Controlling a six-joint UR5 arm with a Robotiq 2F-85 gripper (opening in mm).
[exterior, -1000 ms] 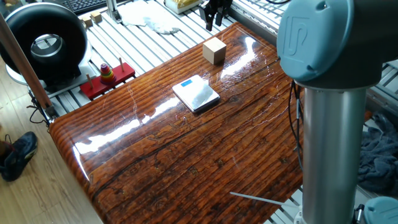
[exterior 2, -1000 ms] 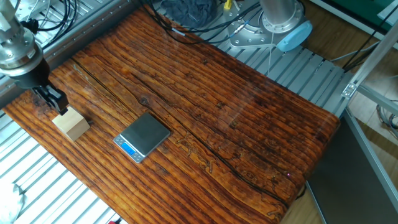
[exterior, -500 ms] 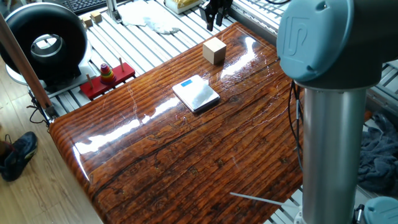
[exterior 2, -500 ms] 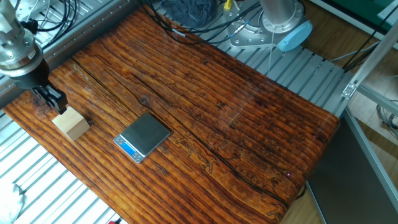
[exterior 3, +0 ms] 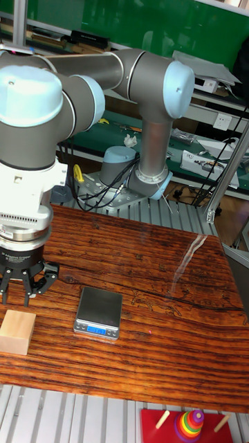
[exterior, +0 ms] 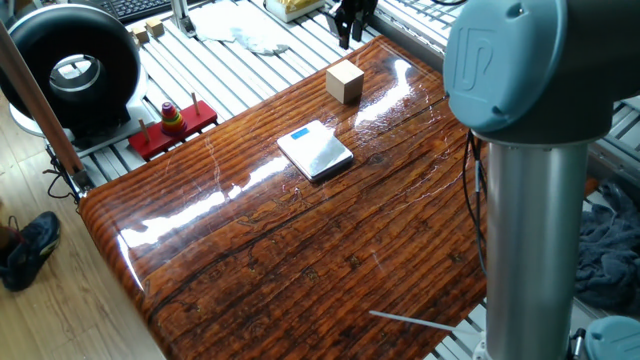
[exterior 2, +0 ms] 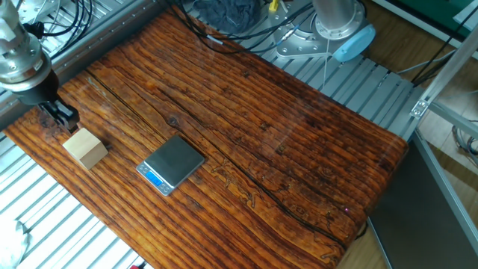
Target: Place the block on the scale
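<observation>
The block [exterior: 344,82] is a light tan wooden cube resting on the dark wood tabletop near its far corner; it also shows as the block [exterior 2: 85,148] and the block [exterior 3: 16,332]. The scale [exterior: 315,151] lies flat a short way from it, with nothing on its plate and its blue display strip at one edge: the scale [exterior 2: 171,164], the scale [exterior 3: 99,313]. My gripper [exterior 2: 60,116] hangs just behind and above the block, apart from it, open and empty. It also appears as the gripper [exterior: 350,25] and the gripper [exterior 3: 26,291].
A red base with coloured stacking rings [exterior: 172,125] sits off the tabletop's edge on the slatted frame. Beyond it are a black round device [exterior: 75,65], a white cloth [exterior: 240,28] and a keyboard [exterior: 140,8]. The arm's grey column [exterior: 530,200] rises at the right.
My gripper has drifted slightly sideways. The block and the scale have not moved.
</observation>
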